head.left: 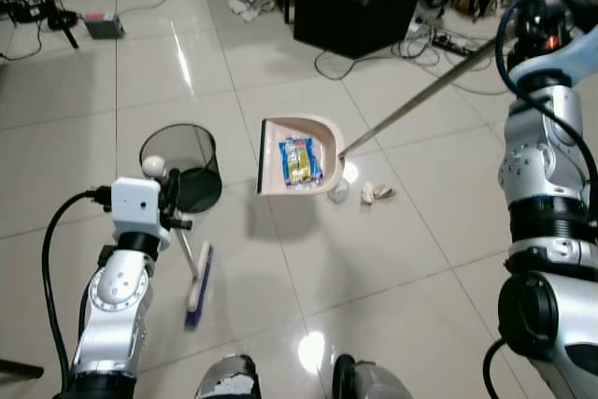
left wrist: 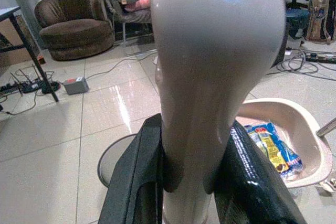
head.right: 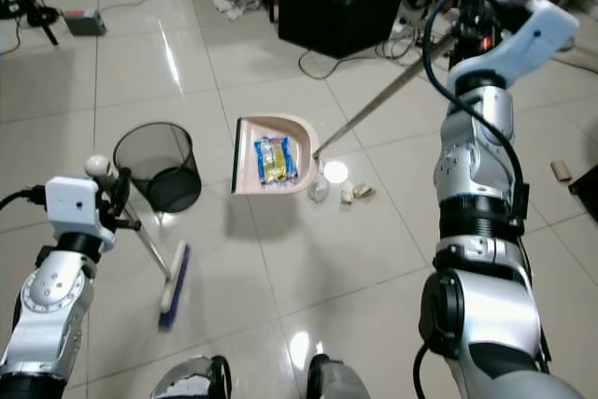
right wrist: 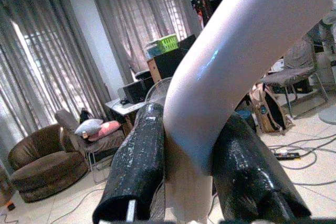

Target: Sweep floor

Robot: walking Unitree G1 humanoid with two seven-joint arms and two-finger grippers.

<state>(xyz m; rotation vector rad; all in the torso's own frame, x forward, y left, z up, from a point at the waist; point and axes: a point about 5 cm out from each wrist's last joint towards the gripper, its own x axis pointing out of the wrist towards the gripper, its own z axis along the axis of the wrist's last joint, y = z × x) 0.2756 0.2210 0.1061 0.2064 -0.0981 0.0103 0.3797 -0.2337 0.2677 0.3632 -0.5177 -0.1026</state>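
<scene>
Broom head on tiles, dustpan holding wrapper

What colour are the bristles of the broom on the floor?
The broom has blue bristles under a pale head, seen best in the left eye view.

The floor is glossy glazed tile with bright reflections. Above it, the dustpan is smooth beige plastic with a metal handle. Inside lies a shiny printed wrapper. Beside the dustpan, the bin is black wire mesh.
</scene>
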